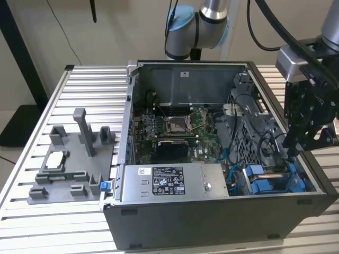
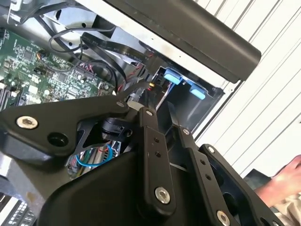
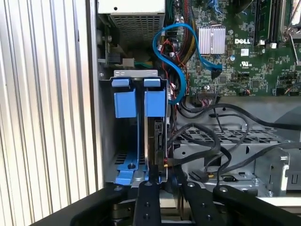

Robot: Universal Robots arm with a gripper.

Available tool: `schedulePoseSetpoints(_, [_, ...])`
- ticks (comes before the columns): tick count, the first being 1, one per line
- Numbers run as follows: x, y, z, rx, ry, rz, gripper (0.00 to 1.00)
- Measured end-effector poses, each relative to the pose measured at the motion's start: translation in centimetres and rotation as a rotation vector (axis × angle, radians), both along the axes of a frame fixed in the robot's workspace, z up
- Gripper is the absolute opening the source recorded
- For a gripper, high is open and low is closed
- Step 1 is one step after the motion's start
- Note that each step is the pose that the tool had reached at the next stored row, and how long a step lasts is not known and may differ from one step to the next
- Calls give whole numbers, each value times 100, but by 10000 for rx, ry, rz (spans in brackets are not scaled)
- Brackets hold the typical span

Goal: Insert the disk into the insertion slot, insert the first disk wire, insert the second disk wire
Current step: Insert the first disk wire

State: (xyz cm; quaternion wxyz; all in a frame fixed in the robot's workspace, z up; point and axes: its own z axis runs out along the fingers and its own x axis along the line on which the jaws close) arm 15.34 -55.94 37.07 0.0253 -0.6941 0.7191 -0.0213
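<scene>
Sitting on edge in the insertion slot (image 3: 136, 74), the disk (image 3: 158, 136) looks fully seated. Its blue carrier tab is level with the tab of the second blue carrier (image 3: 124, 101) in the neighbouring bay. The first step therefore appears done, and the work in hand looks like the first disk wire.

The gripper (image 3: 165, 184) hangs directly over the disk's exposed narrow edge, very close to it. A small red-and-gold tip (image 3: 167, 164) shows just ahead of the gripper, against that edge. I cannot tell whether the gripper is clamped on it, nor whether it is wide or narrow.

A loose tangle of black wires (image 3: 207, 136) lies just beside the gripper, on the side towards the motherboard (image 3: 244, 56). A blue cable (image 3: 175, 61) loops beyond the far end of the disk. The table (image 3: 42, 117) with its ribbed aluminium top lies on the gripper's other side, past the case wall.

In my judgement, seating a wire here calls for a plug held square to the port on that thin edge. It also calls for a straight, gentle push, since there is little room between the cage wall and the cable bundle. A snagged wire or a skewed plug is the likely fault.
</scene>
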Motion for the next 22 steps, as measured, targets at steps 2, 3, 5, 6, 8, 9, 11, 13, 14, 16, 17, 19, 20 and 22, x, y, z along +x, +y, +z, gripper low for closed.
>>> schedulePoseSetpoints(2, [49,0,0,3,30,0,100])
schedulePoseSetpoints(3, [71,0,0,12,39,0,100])
schedulePoseSetpoints(5, [112,0,4,61,50,1,100])
schedulePoseSetpoints(6, [130,0,8,98,54,1,100])
schedulePoseSetpoints(8, [150,0,28,149,76,1,100])
schedulePoseSetpoints(9, [156,0,42,162,103,0,100])
schedulePoseSetpoints(11, [171,0,68,188,149,0,100])
schedulePoseSetpoints(13, [203,0,71,256,160,0,100])
schedulePoseSetpoints(14, [219,0,72,311,161,0,100])
schedulePoseSetpoints(16, [239,0,71,470,161,2,100])
schedulePoseSetpoints(17, [245,0,72,552,161,3,100])
schedulePoseSetpoints(19, [259,0,70,732,166,4,100])
schedulePoseSetpoints(20, [265,0,68,816,169,5,100])
schedulePoseSetpoints(22, [284,0,58,899,202,4,100])
